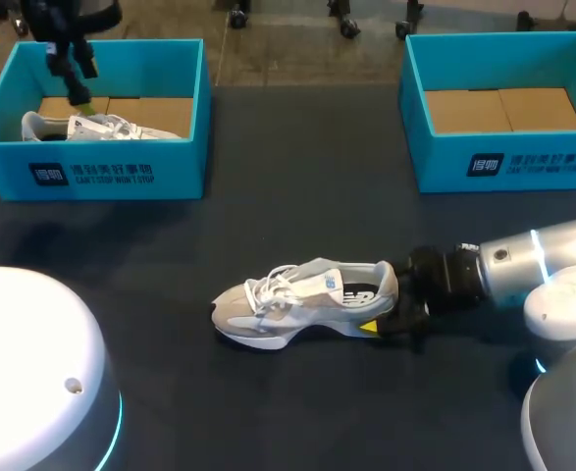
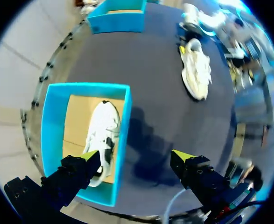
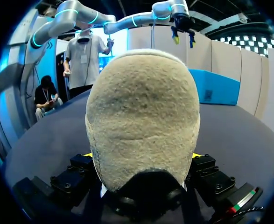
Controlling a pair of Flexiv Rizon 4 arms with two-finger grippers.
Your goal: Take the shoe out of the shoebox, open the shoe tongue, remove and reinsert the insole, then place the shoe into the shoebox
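A white and grey shoe [image 1: 302, 299] stands on its sole on the dark table [image 1: 297, 196], toe to the left. My right gripper [image 1: 384, 319] is shut on its heel; in the right wrist view the heel [image 3: 141, 116] fills the space between the fingers. My left gripper [image 1: 79, 98] hangs open above the left blue shoebox [image 1: 121, 172], where a second white shoe [image 1: 101, 128] lies. In the left wrist view, one finger of the left gripper [image 2: 137, 158] is over that shoe [image 2: 101, 133] and the other is over the table. The shoe on the table [image 2: 195, 70] is close in front of me.
A second blue shoebox [image 1: 503, 157] stands at the back right with only its cardboard floor showing. Bare table lies between the two boxes and around the shoe. White robot bases sit at the near left and near right corners.
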